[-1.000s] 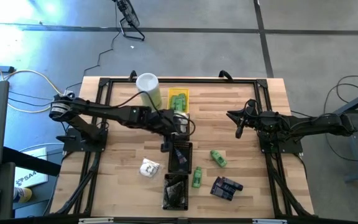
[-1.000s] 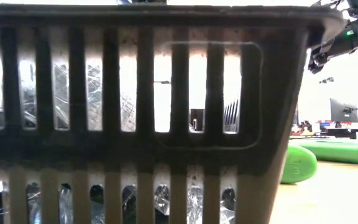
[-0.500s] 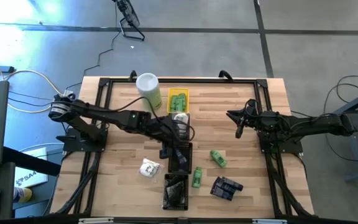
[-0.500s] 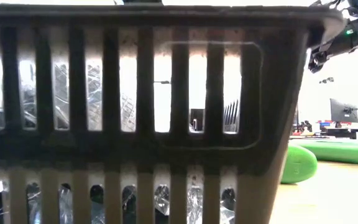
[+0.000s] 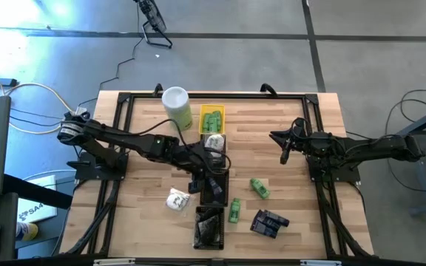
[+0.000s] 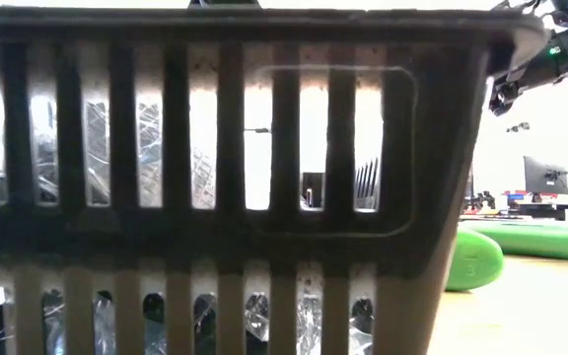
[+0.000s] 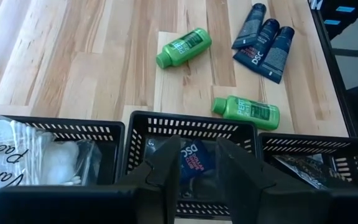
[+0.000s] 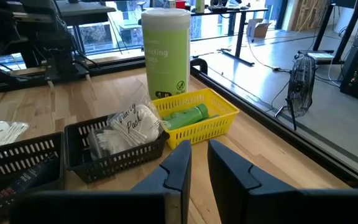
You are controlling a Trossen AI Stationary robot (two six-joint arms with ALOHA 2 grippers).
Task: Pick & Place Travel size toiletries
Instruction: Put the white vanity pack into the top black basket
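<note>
Left gripper (image 7: pixel 194 163) has moved over middle tray (image 7: pixel 191 127), jaws slightly apart, empty; blue packet (image 7: pixel 194 158) inside. Right gripper (image 8: pixel 196 163) idle, near-closed.

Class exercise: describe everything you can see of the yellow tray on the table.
The yellow tray is a small rectangular basket of what looks like plastic, with slotted, mesh-like walls. It sits flat on the wooden table near the far edge, beside the tall pale-green canister and next to a black basket. Green bottles lie inside it. No claw touches it.
</note>
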